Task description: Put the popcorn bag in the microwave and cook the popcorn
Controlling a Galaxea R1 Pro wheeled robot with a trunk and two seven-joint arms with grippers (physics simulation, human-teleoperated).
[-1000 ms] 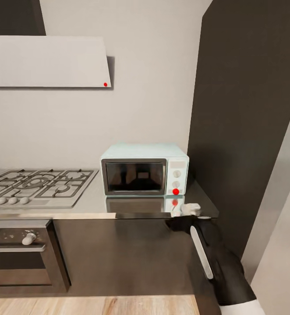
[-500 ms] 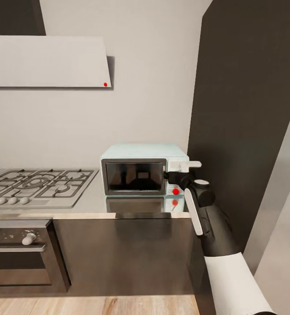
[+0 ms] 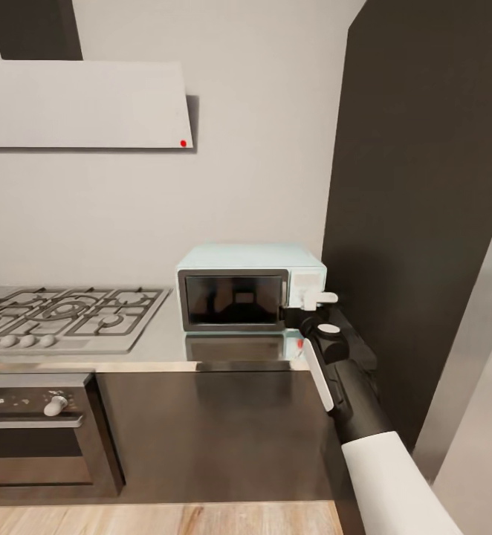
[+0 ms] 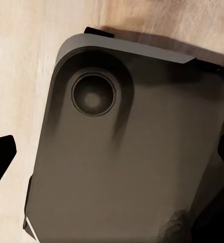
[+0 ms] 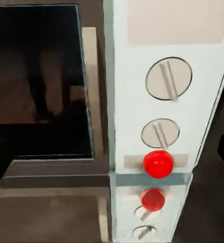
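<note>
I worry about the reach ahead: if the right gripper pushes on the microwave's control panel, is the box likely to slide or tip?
The microwave looks small and boxy, so tipping seems unlikely. It sits on a glossy countertop that mirrors it, so it may slide back if the right gripper pushes hard.

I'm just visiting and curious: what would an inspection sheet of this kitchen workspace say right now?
Surface: glossy grey countertop, reflecting the microwave.
Job's things: mint microwave, door shut; two knobs and a red light on its panel. Popcorn bag: nothing seen.
Clutter: nothing seen.
Pincers: right pincer raised at the microwave's control panel; open or shut, cannot tell. Left pincer: dark tips at the left wrist view's edges, over a dark part of the robot and wood floor.
Cables: nothing seen.
Surroundings: gas hob, white hood, black oven, tall dark cabinet.
</note>
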